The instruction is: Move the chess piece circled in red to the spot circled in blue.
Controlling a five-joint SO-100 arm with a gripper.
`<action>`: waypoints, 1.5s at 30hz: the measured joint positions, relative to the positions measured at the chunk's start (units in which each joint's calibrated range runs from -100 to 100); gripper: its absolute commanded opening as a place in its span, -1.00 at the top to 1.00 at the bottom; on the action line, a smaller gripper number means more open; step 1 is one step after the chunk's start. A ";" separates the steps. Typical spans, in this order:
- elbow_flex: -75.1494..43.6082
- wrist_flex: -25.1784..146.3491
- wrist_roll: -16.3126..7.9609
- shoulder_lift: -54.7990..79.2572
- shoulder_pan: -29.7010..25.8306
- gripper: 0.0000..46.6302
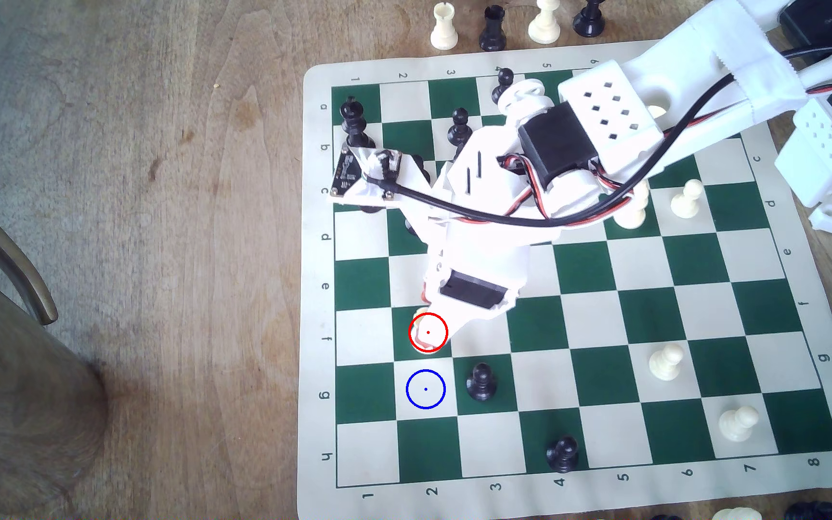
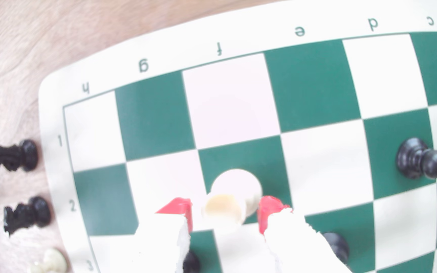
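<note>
Hand (image 2: 225, 212) fingers apart either side of white rook (image 2: 234, 189), w/ gaps; blue-ringed square (image 1: 425, 389) at rook's 6 o'clock in ext. view.

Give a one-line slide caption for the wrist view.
Red-tipped gripper straddles the white rook on its green square.

Exterior view is looking steeply down from high above, taking in the whole chessboard (image 1: 574, 280) with wooden table (image 1: 154, 200) toward 9 o'clock. Wrist view is sitting close over the board (image 2: 312, 84), facing down past the red-tipped gripper (image 2: 225, 212). Both are sharing the f2 corner squares
</note>
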 measured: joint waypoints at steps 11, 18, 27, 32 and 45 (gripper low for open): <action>0.00 -0.56 -0.39 0.00 -0.29 0.39; 0.00 -1.75 -0.39 1.59 -0.37 0.45; 0.00 -2.63 -0.39 2.51 -0.81 0.73; 0.00 -2.79 -0.59 2.51 -0.81 0.95; 0.09 -2.71 -0.68 -0.25 -0.81 0.99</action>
